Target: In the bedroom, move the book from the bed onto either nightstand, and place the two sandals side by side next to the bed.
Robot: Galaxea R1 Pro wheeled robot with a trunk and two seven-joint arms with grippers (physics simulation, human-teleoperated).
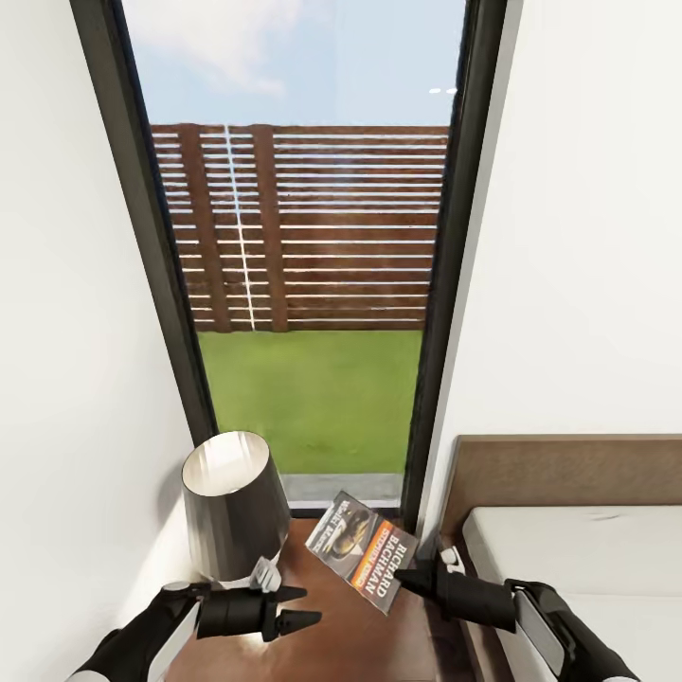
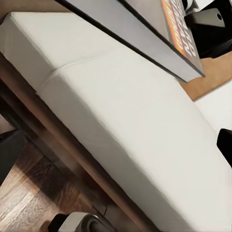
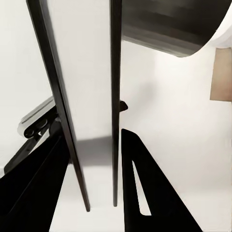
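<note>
White walls either side of a tall dark-framed window [image 1: 294, 256], slatted brown fence and grass beyond. Below the window, a small dark-brown nightstand [image 1: 332, 644] tucked between the left wall and the bed [image 1: 578, 559].

Far left on the nightstand top: a lamp with a dark, metallic-lined shade [image 1: 232, 507]. Just near of it, the left gripper [image 1: 296, 607], black fingers pointing right, spread apart, holding nothing. In the left wrist view, pale grey mattress [image 2: 121, 125] on its dark frame, wood-plank floor [image 2: 29, 193] beneath, and the orange-banded book edge above.

Right of the lamp, the book [image 1: 365, 549], cover up, "Richard Bachman" legible, tilted over the nightstand's right half. At its near right corner, the right gripper [image 1: 417, 580], fingers closed on that corner; in the right wrist view, book seen edge-on between the dark fingers [image 3: 145, 183].

Further right, brown headboard [image 1: 568, 469] and light grey mattress.
</note>
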